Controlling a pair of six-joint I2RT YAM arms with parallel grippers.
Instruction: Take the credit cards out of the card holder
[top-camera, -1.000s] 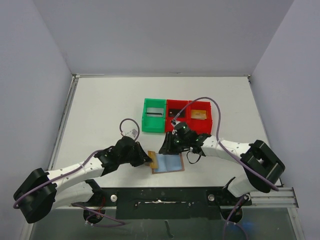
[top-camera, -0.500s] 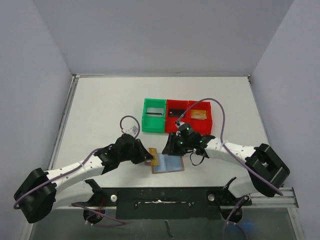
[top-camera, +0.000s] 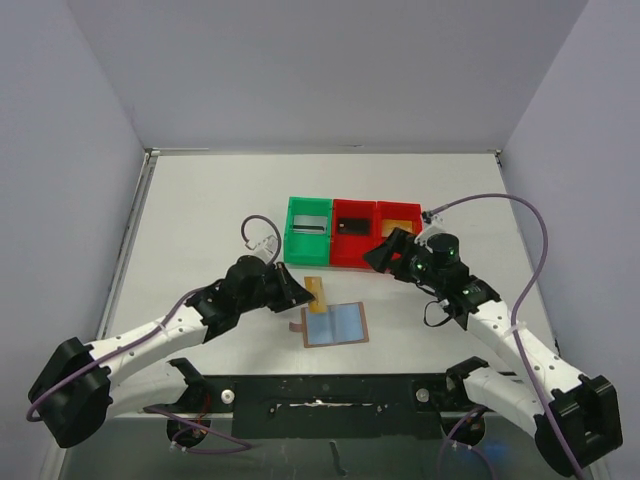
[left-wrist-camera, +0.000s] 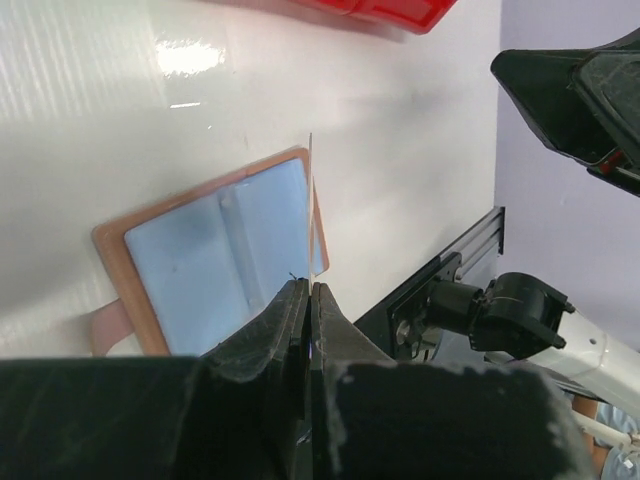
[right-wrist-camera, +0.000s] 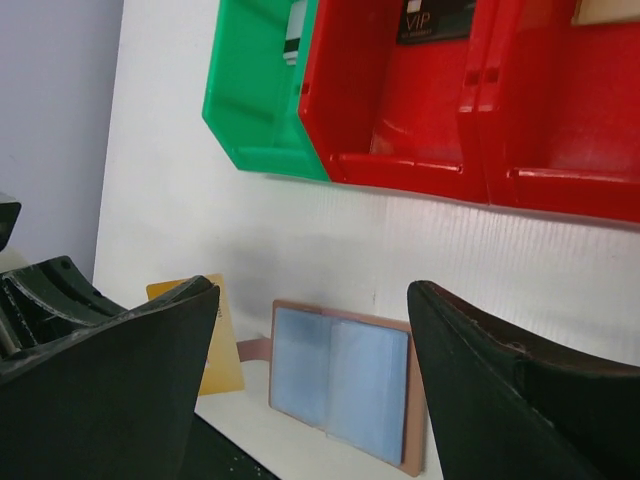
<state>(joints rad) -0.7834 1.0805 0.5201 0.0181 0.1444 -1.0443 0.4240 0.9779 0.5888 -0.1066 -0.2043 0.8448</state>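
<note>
Left gripper (top-camera: 297, 293) is clenched on the gold card (top-camera: 318, 293). The left wrist view shows the card edge-on, pinched thin between the pads and standing upright over the card holder (top-camera: 335, 323). It looks held that way because it comes up out of a pocket, now clear of the leather. The card holder lies spread open on the surface (top-camera: 200, 220), blue lining up, snap tab poking out at its left edge. No other card edge shows in the pockets, though the folds could hide one. Beyond it sit three bins touching side by side: the green bin (top-camera: 292, 232) with a silvery card (top-camera: 310, 223), the middle red bin (top-camera: 352, 260) with a black card (top-camera: 350, 224), and the right red bin (top-camera: 400, 260) with a tan card (top-camera: 398, 227), apparently one card per bin. The right gripper (top-camera: 388, 252) hangs released, jaws wide and empty, just in front of the red bins. It stands near any path from the held card to those bins and likely wants clearing first.
</note>
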